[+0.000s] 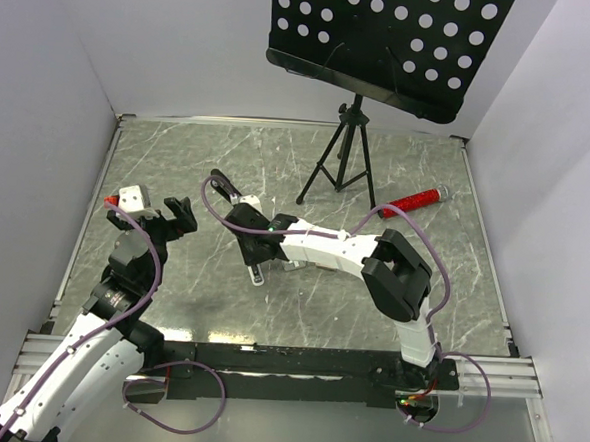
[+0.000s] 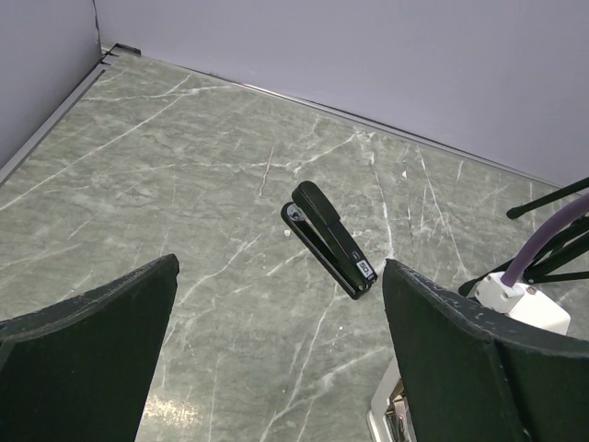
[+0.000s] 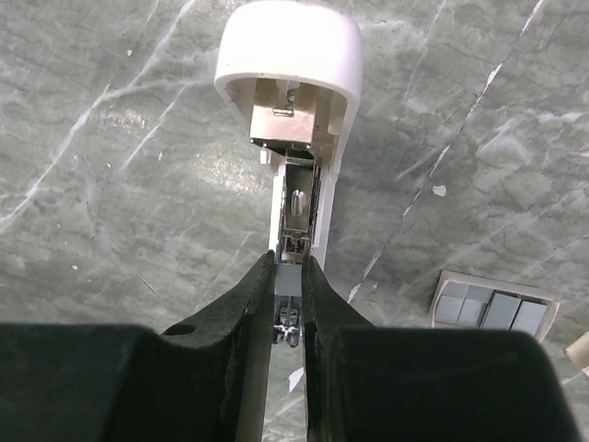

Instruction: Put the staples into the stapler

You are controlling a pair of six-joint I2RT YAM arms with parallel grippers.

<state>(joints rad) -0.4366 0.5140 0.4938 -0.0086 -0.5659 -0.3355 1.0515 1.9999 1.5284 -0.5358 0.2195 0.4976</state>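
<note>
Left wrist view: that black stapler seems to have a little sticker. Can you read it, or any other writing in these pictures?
No text can be read anywhere.
black stapler: its small white label is too small to read.
white stapler: no writing shows.
staples in the right hand: no marks.
small box: no print shows.
</note>
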